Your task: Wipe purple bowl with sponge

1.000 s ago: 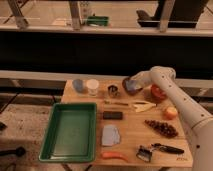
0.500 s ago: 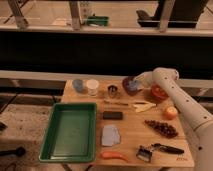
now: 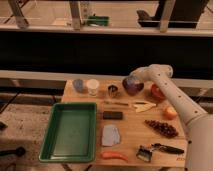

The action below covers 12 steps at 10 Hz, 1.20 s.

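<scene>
Change: your gripper (image 3: pixel 129 80) stays at the purple bowl (image 3: pixel 134 88) as it was half a second ago, and the bowl has not shifted along the far edge.
Purple bowl: it is round and smooth, dark purple-maroon outside, with a paler bluish thing at the gripper's tip overlapping its upper left. It sits by the counter's (image 3: pixel 135 142) far edge, right of the middle.
Gripper: it hangs at the end of your white, rounded arm (image 3: pixel 167 87), which reaches in from over the right edge.
Grip: it is pressed together.
Bowl to gripper: the bowl lies right under and in front of the gripper, and the two overlap. You cannot tell whether they touch.
Counter: it is a pale wooden rectangle.
Neighbours: a small shiny metal cup (image 3: pixel 113 91) stands just left of the bowl, and an orange-red bowl (image 3: pixel 155 93) sits just right of it, partly behind the arm.
Far-left corner: a blue-grey cup (image 3: pixel 78 85) stands beside a white cup (image 3: pixel 93 87).
Near-left corner: a green rectangular tray (image 3: pixel 56 131) with a raised rim fills it.
Middle: a dark rectangular block (image 3: pixel 112 115) lies here, with a flat blue-grey pad (image 3: pixel 110 135) nearer to you.
</scene>
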### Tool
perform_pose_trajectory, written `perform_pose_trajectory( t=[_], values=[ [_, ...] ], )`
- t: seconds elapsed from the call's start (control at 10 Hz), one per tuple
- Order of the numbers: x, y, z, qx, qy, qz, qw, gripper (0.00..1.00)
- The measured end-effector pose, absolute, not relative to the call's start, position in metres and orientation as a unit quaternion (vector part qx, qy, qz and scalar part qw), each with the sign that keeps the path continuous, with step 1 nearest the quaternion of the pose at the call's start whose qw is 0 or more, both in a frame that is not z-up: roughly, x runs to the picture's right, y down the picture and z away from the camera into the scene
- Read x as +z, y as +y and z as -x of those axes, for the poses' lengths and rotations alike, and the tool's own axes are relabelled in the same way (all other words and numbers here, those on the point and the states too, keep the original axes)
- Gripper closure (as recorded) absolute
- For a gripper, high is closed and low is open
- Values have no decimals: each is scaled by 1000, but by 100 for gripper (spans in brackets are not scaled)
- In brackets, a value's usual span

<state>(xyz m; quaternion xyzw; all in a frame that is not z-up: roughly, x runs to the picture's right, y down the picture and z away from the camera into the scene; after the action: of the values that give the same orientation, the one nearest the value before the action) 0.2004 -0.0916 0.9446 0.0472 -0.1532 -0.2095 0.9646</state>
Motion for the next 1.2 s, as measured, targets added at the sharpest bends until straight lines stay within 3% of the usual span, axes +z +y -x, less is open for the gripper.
perform_pose_trajectory(
  t=[0.3, 0.9, 1.1, 1.2],
  values=[
    [934, -79, -203, -193, -149, -38, 969, 95],
    [902, -71, -197, -170, -164, -7, 972, 34],
    [901, -74, -192, -171, -162, -11, 972, 20],
    [901, -75, -192, -171, -161, -12, 972, 20]
  ],
)
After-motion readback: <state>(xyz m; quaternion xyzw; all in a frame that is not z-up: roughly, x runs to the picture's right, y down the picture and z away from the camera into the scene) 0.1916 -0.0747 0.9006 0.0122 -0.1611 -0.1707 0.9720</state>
